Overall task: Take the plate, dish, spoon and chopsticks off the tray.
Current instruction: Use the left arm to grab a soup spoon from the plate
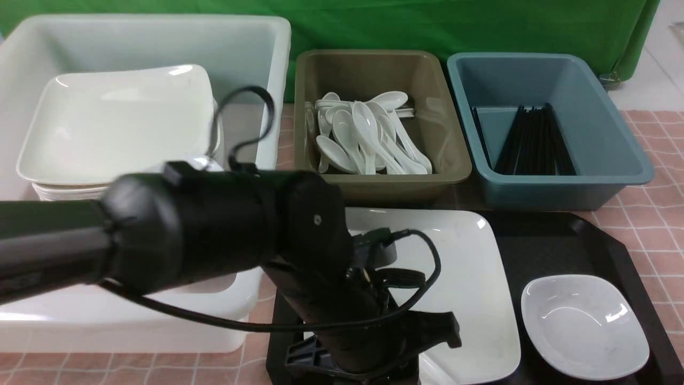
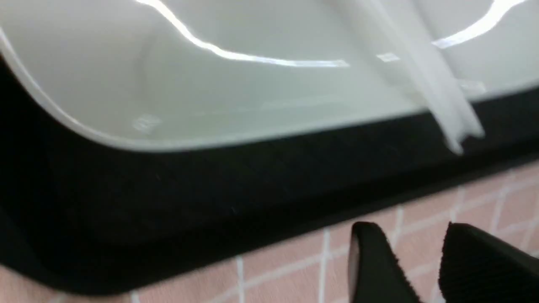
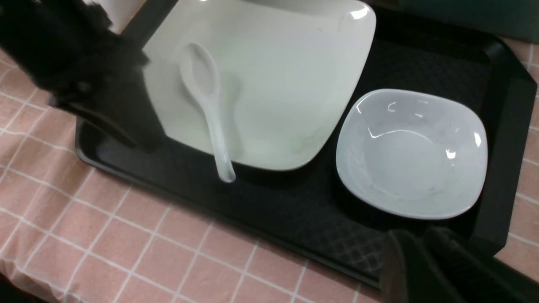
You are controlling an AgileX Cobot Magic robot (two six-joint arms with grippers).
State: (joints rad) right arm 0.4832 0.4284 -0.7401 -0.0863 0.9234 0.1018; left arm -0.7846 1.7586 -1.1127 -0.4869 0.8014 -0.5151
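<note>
Spoon [image 3: 214, 113] near left jaws, partly open, empty; dish [image 3: 408, 158] near right jaws, empty, opening unclear.

A white spoon handle [image 2: 421, 71] overhangs the plate's rim [image 2: 236, 141]

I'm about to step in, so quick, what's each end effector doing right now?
Left end effector: open, nothing between its tips.
Right end effector: tips close together, blurred; can't tell if open or closed.

Tray [image 3: 294, 219]: plate [image 3: 294, 84] at left, spoon [image 3: 206, 80] on plate, handle over its near edge; dish [image 3: 412, 155] at right. Behind tray: spoon bin [image 1: 395, 187], chopsticks bin [image 1: 550, 192] to its right.
</note>
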